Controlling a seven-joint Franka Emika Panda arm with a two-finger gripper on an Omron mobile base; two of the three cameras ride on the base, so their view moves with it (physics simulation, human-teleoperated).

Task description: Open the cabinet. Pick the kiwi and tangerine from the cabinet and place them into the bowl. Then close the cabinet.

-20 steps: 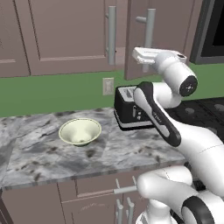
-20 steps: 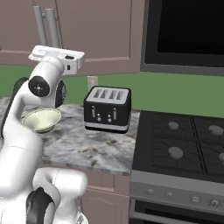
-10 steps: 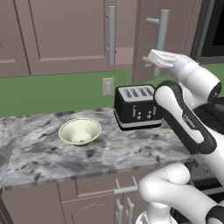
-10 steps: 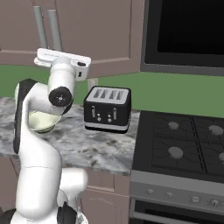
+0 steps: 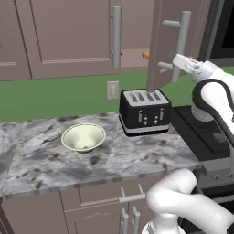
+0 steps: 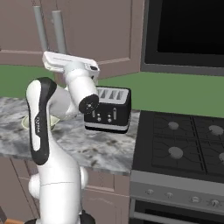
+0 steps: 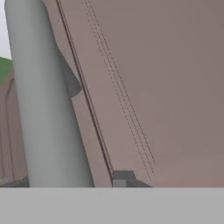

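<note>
Cabinet [image 5: 68, 36] ajar — tangerine [image 5: 146, 55] inside; fingers grip the handle [image 5: 182, 43].

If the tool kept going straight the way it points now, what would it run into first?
Most likely the right cabinet door. In the hand view the tool looks straight at the door's panel, with the silver bar handle right beside it, very close. Whether it grips that handle I cannot tell.
</note>
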